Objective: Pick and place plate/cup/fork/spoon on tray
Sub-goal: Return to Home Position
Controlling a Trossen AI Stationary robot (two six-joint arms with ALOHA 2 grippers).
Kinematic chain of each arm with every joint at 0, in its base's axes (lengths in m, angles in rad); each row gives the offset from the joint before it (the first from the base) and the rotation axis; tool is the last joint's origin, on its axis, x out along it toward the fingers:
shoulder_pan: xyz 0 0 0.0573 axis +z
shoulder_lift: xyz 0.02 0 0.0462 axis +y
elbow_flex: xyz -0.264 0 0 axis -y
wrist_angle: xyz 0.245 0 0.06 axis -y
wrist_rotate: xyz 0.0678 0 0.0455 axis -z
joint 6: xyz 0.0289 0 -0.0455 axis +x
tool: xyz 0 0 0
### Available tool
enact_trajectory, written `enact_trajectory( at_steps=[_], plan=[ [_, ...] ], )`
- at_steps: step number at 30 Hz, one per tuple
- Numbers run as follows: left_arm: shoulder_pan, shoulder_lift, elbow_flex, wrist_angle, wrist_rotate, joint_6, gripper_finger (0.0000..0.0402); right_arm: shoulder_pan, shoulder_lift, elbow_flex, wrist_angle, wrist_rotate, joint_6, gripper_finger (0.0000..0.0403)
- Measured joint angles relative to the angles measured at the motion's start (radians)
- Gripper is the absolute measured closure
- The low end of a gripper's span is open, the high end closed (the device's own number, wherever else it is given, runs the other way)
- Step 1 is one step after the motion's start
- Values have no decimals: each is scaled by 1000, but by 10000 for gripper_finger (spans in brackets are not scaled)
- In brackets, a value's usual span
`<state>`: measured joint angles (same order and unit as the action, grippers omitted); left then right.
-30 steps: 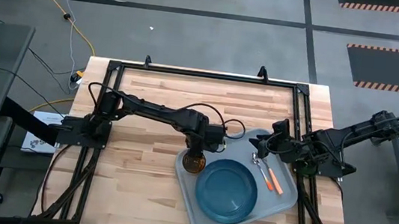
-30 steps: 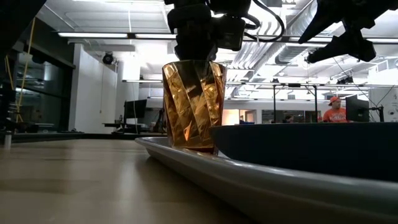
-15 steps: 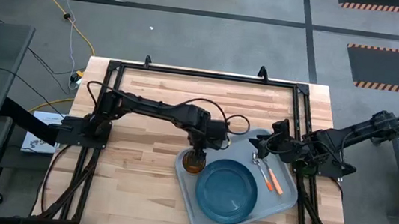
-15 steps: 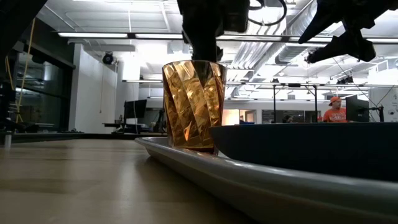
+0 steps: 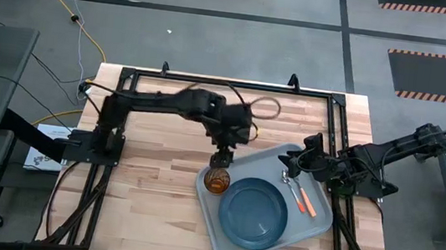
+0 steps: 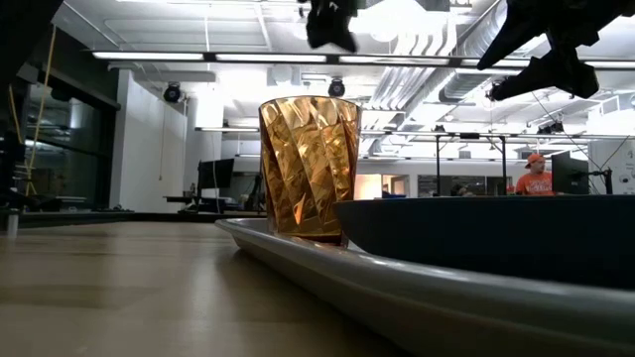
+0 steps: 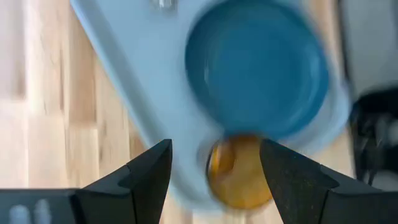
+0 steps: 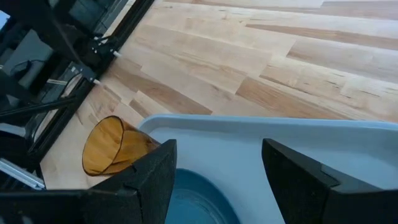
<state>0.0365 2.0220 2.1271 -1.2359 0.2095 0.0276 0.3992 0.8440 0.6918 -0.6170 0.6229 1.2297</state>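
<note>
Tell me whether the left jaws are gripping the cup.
No, the left jaws hang open above the cup, which stands free on the tray.

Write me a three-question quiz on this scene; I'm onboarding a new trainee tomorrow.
1. True or false: the cup stands on the tray.
2. What lies on the tray beside the plate? A) fork and spoon B) a knife C) a napkin
3. Fill in: the left pincer, above the cup, has its fingers ___.
Key: 1 true; 2 A; 3 open.
</note>
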Motion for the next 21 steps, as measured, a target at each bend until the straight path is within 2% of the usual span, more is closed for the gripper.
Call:
enact_trajectory(
  at_steps=[4,8,15,21],
  plan=[
    [20,-105,-89,208,31,-52,169,0,0,0,0,-1,-2,176],
    [49,-246,-232,431,33,-119,168,0,0,0,-5,-6,-7,176],
    [110,-518,-588,795,28,-232,168,0,0,0,-9,-6,-26,176],
    [122,-743,-884,1081,-64,-329,167,0,0,0,-6,-6,-26,176]
  ],
)
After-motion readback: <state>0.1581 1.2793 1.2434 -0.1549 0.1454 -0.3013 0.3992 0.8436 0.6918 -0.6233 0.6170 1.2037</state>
